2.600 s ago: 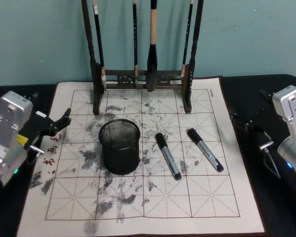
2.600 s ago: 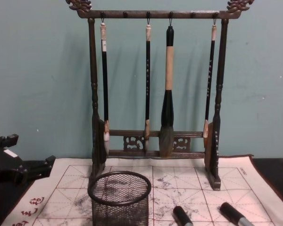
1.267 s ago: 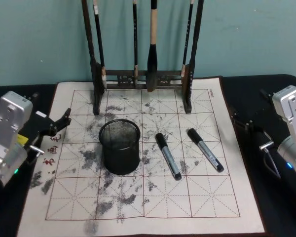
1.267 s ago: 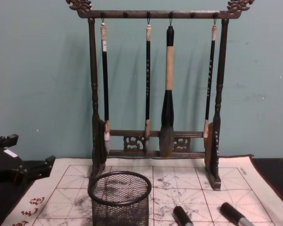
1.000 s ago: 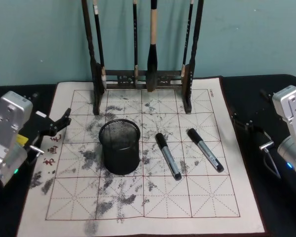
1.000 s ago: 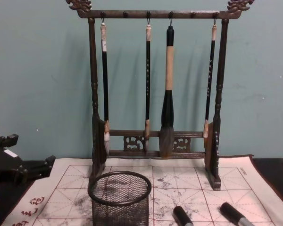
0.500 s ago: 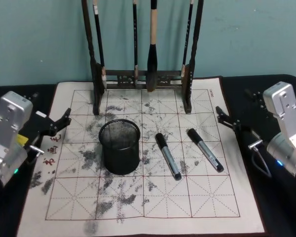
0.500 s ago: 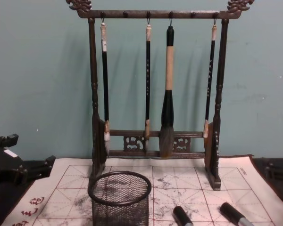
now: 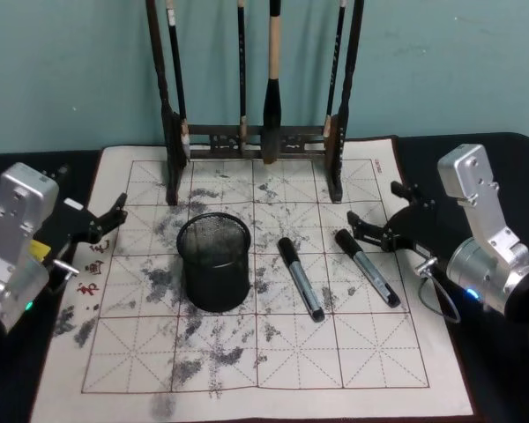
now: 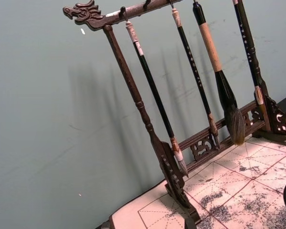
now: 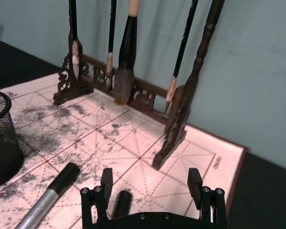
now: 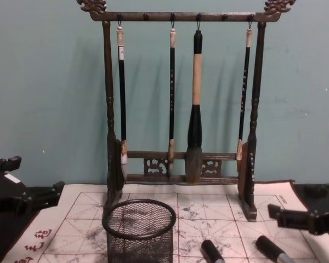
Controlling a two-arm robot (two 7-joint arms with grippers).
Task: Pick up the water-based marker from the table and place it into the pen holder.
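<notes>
1. Holder [image 9: 214, 280]: black mesh cup, upright on the mat [image 9: 273, 352], which covers the dark table [image 9: 44, 163].
2. Near marker [image 9: 300, 278]: lies flat on the mat just right of the holder, not touching it, black cap end toward the back.
3. Far marker [image 9: 368, 267]: flat, further right of the holder, approx. parallel w/ the near one and apart from it.
4. R gripper [image 9: 372, 201]: right of the holder, low over the far marker's cap end. Jaws spread wide, nothing held. Wrist view: cap [image 11: 121, 202] sits between the fingers [image 11: 106, 180], no contact seen.
5. L gripper [image 9: 106, 220]: left of the holder at the mat edge, well apart. Fingers apart, empty.
6. Rack [image 9: 256, 132] w/ hanging brushes [image 9: 271, 79]: behind the holder.
</notes>
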